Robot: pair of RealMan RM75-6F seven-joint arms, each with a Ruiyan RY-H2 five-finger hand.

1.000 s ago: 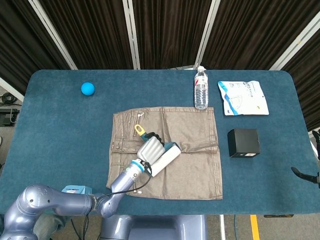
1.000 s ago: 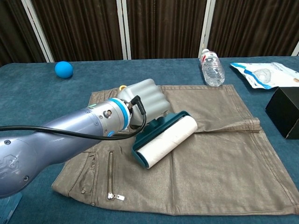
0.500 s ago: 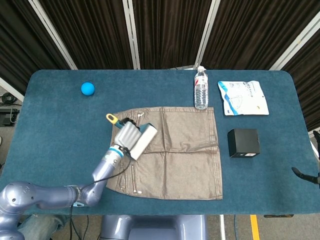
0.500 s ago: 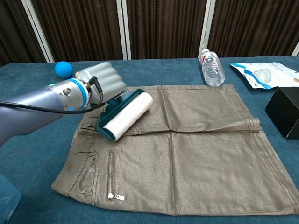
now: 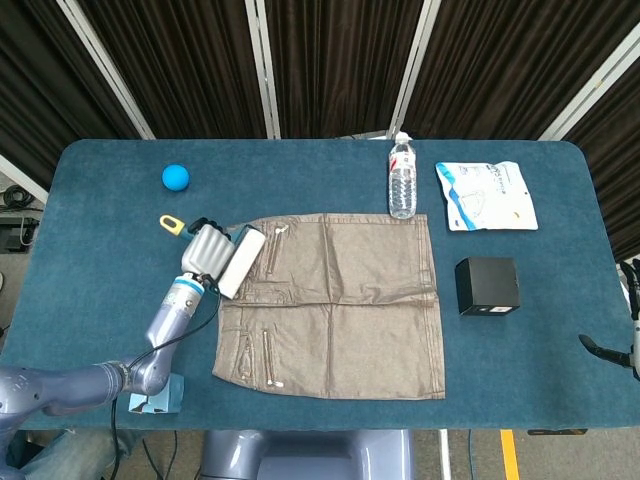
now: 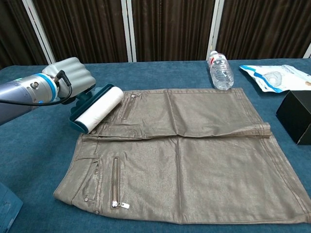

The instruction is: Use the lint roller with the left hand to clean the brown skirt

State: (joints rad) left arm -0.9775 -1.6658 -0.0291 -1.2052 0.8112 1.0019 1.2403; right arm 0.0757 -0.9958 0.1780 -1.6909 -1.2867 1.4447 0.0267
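The brown skirt (image 5: 335, 300) (image 6: 194, 150) lies flat in the middle of the blue table, zips toward its left side. My left hand (image 5: 205, 248) (image 6: 68, 73) grips the lint roller's handle at the skirt's far-left corner. The roller's white drum (image 5: 242, 262) (image 6: 99, 108) in its teal frame sits at the skirt's left edge, over the waistband corner. The yellow handle end (image 5: 171, 222) sticks out to the left of the hand. Of my right hand only dark fingertips (image 5: 592, 346) show at the right edge of the head view.
A blue ball (image 5: 175, 177) lies at the back left. A water bottle (image 5: 402, 180) (image 6: 220, 70) lies on its side at the skirt's far right corner. A white packet (image 5: 486, 195) (image 6: 275, 76) and a black box (image 5: 487, 286) (image 6: 296, 116) sit to the right.
My left hand has swept the lint roller leftward and toward the far side across the skirt, from its middle to its far-left edge. The skirt's left part lies as it did before.
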